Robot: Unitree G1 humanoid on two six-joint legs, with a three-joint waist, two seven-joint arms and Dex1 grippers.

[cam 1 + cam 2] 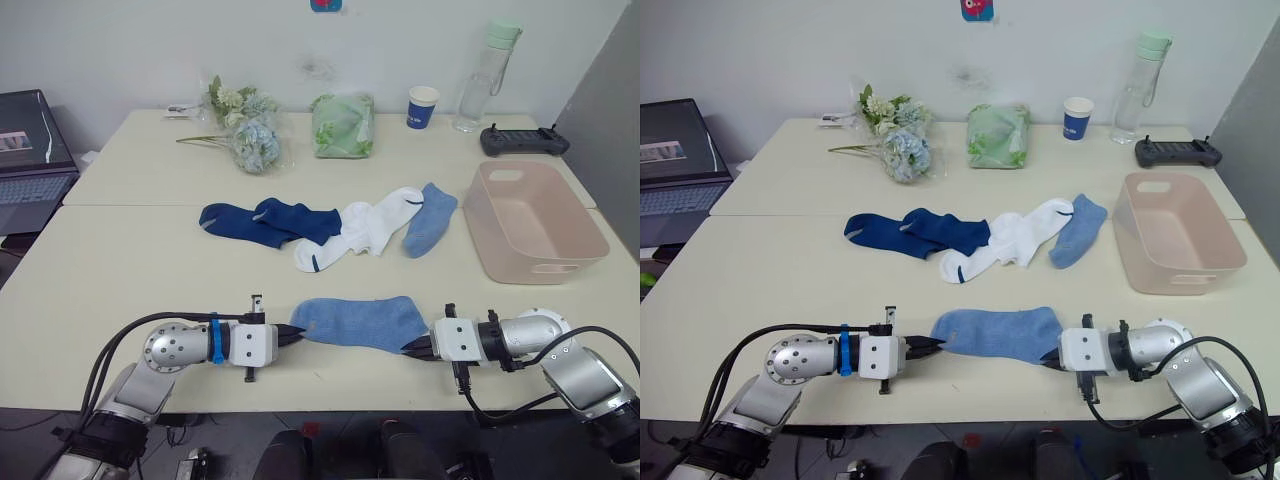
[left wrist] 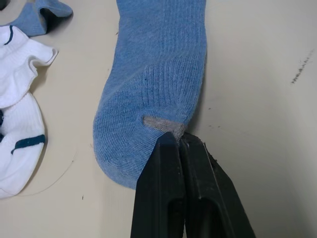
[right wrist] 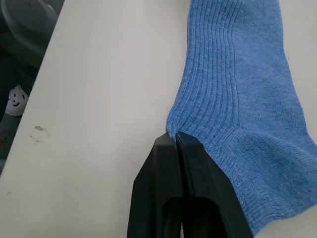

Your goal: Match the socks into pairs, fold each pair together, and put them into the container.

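Note:
A light blue sock [image 1: 362, 322] lies flat near the table's front edge, stretched between my two grippers. My left gripper [image 1: 296, 334] is shut on its toe end [image 2: 176, 130]. At the opposite end, my right gripper [image 1: 412, 348] is shut on the cuff edge [image 3: 173, 133]. Farther back lie two navy socks [image 1: 265, 222], two white socks [image 1: 365, 228] and a second light blue sock [image 1: 430, 218] in a loose row. The pale pink container [image 1: 534, 220] stands at the right, with nothing in it.
Along the back of the table are a bunch of flowers [image 1: 243, 128], a green plastic bag [image 1: 343, 125], a blue-and-white paper cup [image 1: 422, 107], a water bottle [image 1: 483, 78] and a black controller [image 1: 523, 140]. A laptop [image 1: 32, 150] sits at the far left.

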